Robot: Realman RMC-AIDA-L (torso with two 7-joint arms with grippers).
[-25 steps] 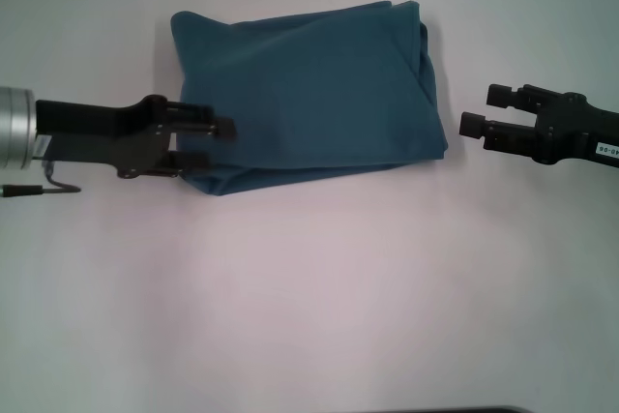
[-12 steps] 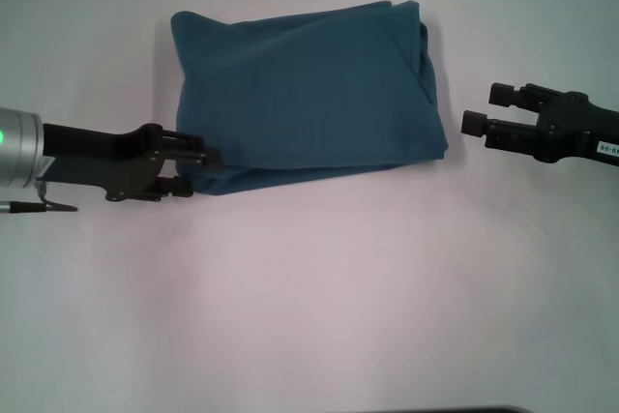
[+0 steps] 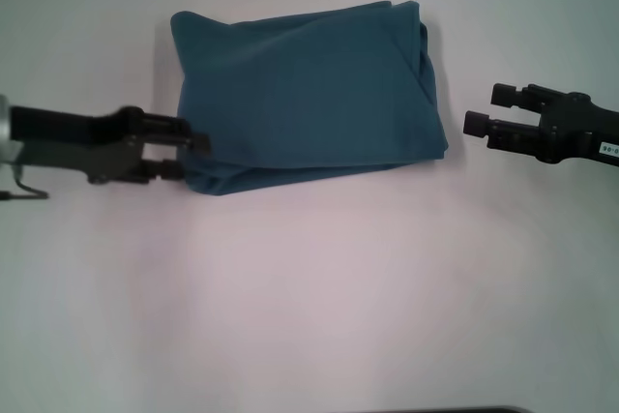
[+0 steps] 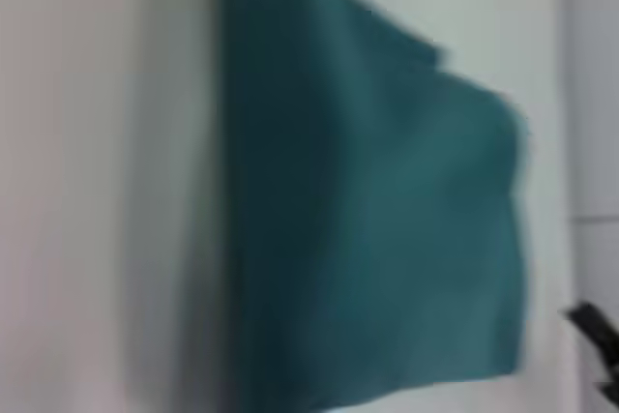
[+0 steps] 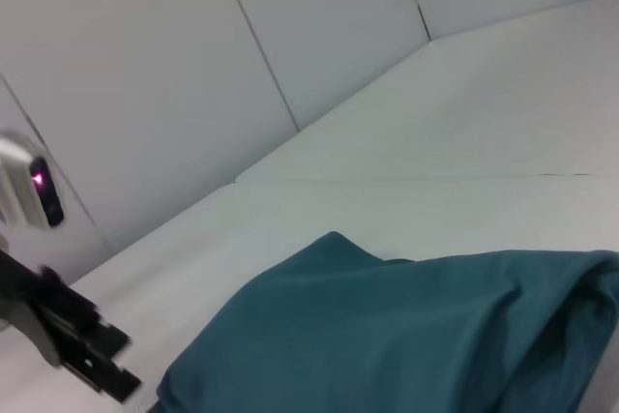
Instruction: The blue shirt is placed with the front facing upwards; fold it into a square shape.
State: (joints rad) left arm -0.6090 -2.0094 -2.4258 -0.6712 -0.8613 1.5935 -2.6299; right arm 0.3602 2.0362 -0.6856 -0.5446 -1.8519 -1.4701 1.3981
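The blue shirt [image 3: 308, 94] lies folded into a rough rectangle on the white table, plain teal side up; no lettering shows. It also fills the middle of the left wrist view [image 4: 387, 229] and the lower part of the right wrist view [image 5: 406, 336]. My left gripper [image 3: 189, 157] is at the shirt's near left corner, its open fingers just over the cloth edge with nothing between them. My right gripper [image 3: 484, 111] stands open a little to the right of the shirt's right edge, holding nothing.
The white table [image 3: 319, 297] stretches wide in front of the shirt. Pale wall panels [image 5: 290, 36] rise behind the table in the right wrist view, where the left arm [image 5: 58, 326] shows far off.
My left gripper has drawn back leftward to the shirt's left edge, letting the cloth lie. The right gripper has barely moved.
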